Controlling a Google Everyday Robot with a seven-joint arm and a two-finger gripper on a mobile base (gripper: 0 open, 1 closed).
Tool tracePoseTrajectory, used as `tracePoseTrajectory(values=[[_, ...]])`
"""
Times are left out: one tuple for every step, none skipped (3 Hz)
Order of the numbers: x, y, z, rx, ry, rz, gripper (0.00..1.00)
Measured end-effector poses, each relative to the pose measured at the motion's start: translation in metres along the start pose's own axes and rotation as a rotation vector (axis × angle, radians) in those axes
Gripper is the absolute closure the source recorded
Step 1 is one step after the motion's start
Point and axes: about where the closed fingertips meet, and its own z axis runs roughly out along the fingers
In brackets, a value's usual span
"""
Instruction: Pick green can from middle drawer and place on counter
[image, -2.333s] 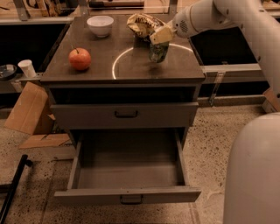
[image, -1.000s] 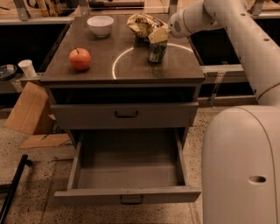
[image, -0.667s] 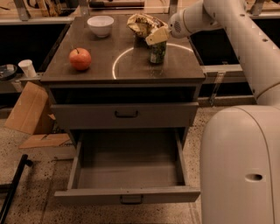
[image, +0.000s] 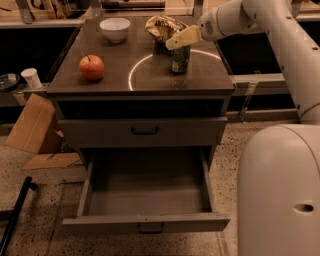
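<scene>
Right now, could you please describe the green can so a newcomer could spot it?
Find the cabinet's dark counter above the open middle drawer. On its right side, inside the thin white circle, the green can stands upright just beneath the tool. It is the only can beside an apple, a bowl and a crumpled bag.

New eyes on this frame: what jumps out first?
The gripper sits at the top of the green can, which stands upright on the counter inside the white circle. Below, the middle drawer is pulled wide open. A red apple sits at the counter's left.
</scene>
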Motion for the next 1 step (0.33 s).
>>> tracePoseTrajectory(values=[[-0.008, -0.0039, -0.0222, -0.009, -0.069, 0.001, 0.0]])
